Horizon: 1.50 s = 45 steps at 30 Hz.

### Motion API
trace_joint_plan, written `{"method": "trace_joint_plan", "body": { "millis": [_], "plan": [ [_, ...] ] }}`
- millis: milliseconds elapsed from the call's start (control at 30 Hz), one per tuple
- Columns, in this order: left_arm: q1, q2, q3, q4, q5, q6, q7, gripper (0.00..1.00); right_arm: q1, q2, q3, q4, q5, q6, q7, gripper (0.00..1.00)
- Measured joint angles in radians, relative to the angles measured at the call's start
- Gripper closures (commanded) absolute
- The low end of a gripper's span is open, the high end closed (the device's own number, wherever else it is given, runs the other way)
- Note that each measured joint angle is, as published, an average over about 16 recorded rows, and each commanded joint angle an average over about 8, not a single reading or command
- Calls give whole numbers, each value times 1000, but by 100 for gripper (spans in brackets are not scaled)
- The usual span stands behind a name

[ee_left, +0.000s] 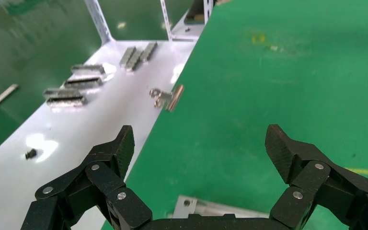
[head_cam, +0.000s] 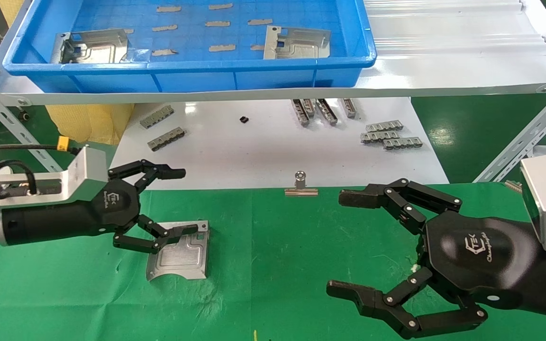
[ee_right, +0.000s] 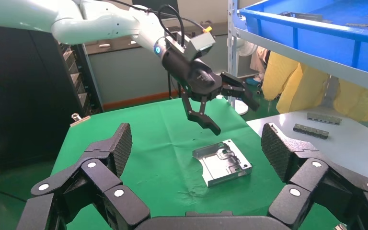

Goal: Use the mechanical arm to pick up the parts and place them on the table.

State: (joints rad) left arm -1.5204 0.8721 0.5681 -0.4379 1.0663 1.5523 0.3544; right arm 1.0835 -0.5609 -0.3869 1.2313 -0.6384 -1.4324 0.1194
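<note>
Up front in the head view, left gripper (head_cam: 171, 201) is hanging wide open over one part (head_cam: 180, 253) lying flat on the table (head_cam: 277, 265). Right wrist view: right gripper (ee_right: 196, 148) is sitting wide too, farther away.

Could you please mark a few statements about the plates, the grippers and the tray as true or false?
1. One plate lies on the green table. True.
2. The left gripper is shut on that plate. False: its fingers are open and above the plate, as the right wrist view shows.
3. Two plates are in the blue tray. True.
4. The right gripper holds a plate. False: it is open and holds nothing.
5. The binder clip sits on the plate. False: it is clipped to the table's far edge, apart from the plate.
</note>
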Motion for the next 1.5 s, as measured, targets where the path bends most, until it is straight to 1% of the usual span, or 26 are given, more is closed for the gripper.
{"method": "trace_joint_plan", "body": {
  "millis": [1133, 1300, 1500],
  "plan": [
    [389, -228, -252, -739, -293, -49, -473, 0, 0, 0, 0, 0, 0, 0, 0, 0],
    [433, -253, -281, -823, -327, -55, -523, 0, 0, 0, 0, 0, 0, 0, 0, 0],
    [459, -269, -298, -872, -347, -58, -551, 0, 0, 0, 0, 0, 0, 0, 0, 0]
  ]
}}
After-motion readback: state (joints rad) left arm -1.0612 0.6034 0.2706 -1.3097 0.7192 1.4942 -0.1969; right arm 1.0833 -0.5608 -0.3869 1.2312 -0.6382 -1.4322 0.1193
